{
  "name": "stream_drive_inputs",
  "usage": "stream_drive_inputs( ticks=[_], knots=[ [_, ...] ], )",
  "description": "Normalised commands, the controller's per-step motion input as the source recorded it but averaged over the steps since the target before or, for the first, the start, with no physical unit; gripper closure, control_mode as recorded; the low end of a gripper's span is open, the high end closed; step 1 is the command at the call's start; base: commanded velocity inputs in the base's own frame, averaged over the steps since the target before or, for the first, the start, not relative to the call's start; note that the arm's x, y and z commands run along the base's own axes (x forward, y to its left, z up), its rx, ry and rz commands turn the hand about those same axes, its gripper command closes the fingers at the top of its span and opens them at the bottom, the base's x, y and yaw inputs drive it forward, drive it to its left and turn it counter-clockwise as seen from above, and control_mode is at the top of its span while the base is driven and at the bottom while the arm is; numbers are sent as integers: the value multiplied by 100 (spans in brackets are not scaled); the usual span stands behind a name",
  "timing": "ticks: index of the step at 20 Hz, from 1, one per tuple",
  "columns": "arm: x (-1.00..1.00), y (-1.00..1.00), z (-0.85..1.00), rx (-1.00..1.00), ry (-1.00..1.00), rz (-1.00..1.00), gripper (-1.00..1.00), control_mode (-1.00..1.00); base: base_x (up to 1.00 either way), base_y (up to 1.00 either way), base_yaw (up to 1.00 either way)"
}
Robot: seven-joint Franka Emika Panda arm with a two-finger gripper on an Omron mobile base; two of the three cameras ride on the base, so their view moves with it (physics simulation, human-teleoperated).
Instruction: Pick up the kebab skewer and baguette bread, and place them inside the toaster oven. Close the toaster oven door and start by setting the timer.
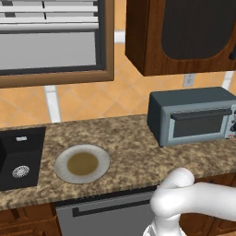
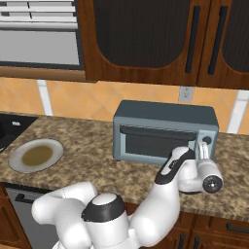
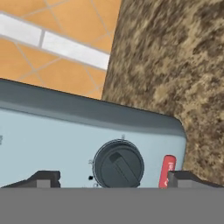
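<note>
The blue-grey toaster oven (image 1: 193,115) (image 2: 165,131) stands on the granite counter against the tiled wall. Its door (image 1: 200,124) (image 2: 155,143) is up and shut, with the dark handle bar along its top. My gripper (image 2: 203,151) is at the oven's right-hand control panel. In the hand view my gripper (image 3: 116,179) is open, and its fingertips (image 3: 43,178) stand either side of a dark round dial (image 3: 119,165) without touching it. A small red label (image 3: 166,170) sits beside the dial. The kebab skewer and the baguette bread are out of view.
A round grey plate (image 1: 82,163) (image 2: 35,154) with a brown centre lies on the counter left of the oven. A black sink (image 1: 20,156) is at the far left. Dark wood cabinets (image 1: 184,32) hang above the oven. A wall outlet (image 1: 188,80) is behind it.
</note>
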Motion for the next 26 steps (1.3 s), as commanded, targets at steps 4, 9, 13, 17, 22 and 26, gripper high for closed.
stream_drive_inputs(
  ticks=[4,9,13,17,22,26],
  knots=[
    [14,-2,0,4,-2,0,-100,-100,0,0,0],
    [17,-4,-4,3,-1,0,-100,-100,0,0,0],
    [33,0,-1,0,0,0,-100,-100,0,0,0],
    [34,-1,-3,1,0,0,-100,-100,0,0,0],
    [30,0,-1,3,0,0,-100,-100,0,0,0],
    [27,0,0,4,0,0,-100,-100,0,0,0]
  ],
)
